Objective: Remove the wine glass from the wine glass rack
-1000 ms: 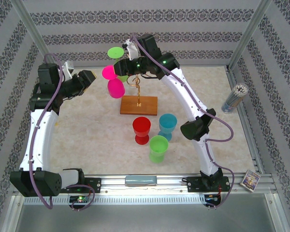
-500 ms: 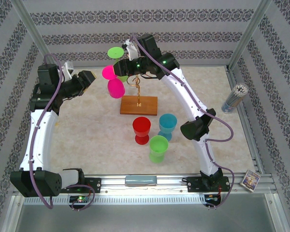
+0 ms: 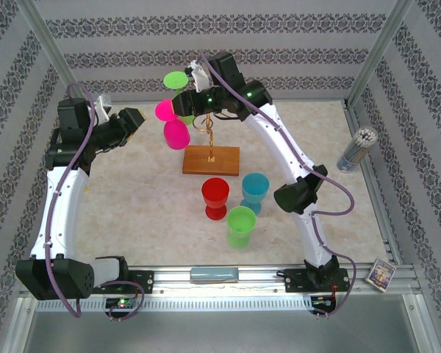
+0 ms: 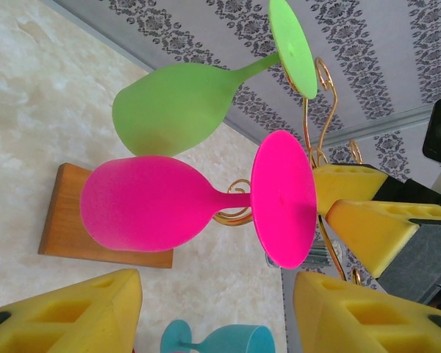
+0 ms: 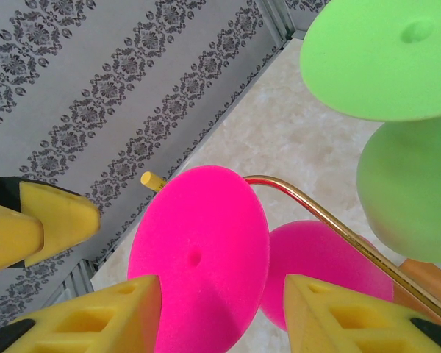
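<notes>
The right claw (image 5: 220,294), half open and empty, sits at the foot of the pink glass (image 5: 198,250). A green glass (image 5: 408,184) crowds beside it. The left claw (image 4: 217,294) hangs open, empty.

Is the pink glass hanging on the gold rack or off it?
On it: the pink glass hangs bowl-down, stem in a curl of the rack.

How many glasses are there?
5. The pink glass and a green glass hang on the rack. The red glass, blue glass and another green glass stand on the table in front of it.
</notes>
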Available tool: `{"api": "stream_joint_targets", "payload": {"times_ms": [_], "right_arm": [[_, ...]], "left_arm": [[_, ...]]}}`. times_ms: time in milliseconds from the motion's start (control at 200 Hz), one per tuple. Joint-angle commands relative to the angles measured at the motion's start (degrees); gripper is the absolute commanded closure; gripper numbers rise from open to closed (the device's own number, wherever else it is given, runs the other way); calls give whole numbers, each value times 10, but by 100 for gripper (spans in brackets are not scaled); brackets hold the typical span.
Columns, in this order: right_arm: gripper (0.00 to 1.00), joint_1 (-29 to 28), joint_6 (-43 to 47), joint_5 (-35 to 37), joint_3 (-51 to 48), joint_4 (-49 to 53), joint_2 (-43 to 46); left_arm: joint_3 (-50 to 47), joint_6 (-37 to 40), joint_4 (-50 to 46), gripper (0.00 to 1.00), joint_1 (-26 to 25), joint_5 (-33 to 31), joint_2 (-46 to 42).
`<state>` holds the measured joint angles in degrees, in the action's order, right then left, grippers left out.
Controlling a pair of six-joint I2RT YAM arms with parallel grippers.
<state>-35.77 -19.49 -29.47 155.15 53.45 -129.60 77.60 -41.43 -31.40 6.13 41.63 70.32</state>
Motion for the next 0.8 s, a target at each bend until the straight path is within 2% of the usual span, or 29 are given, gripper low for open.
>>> {"api": "stream_joint_targets", "payload": {"times_ms": [0, 435, 620, 794], "right_arm": [[54, -1, 5, -14, 16, 9, -14], [61, -3, 2, -19, 16, 13, -9], [57, -3, 1, -17, 15, 14, -9], [61, -2, 2, -17, 15, 16, -10]], "left_arm": [[-1, -5, 21, 43, 9, 8, -12], [-5, -5, 23, 43, 13, 11, -16], [-6, -7, 25, 43, 13, 11, -17], [-7, -7, 26, 43, 13, 12, -16]]}}
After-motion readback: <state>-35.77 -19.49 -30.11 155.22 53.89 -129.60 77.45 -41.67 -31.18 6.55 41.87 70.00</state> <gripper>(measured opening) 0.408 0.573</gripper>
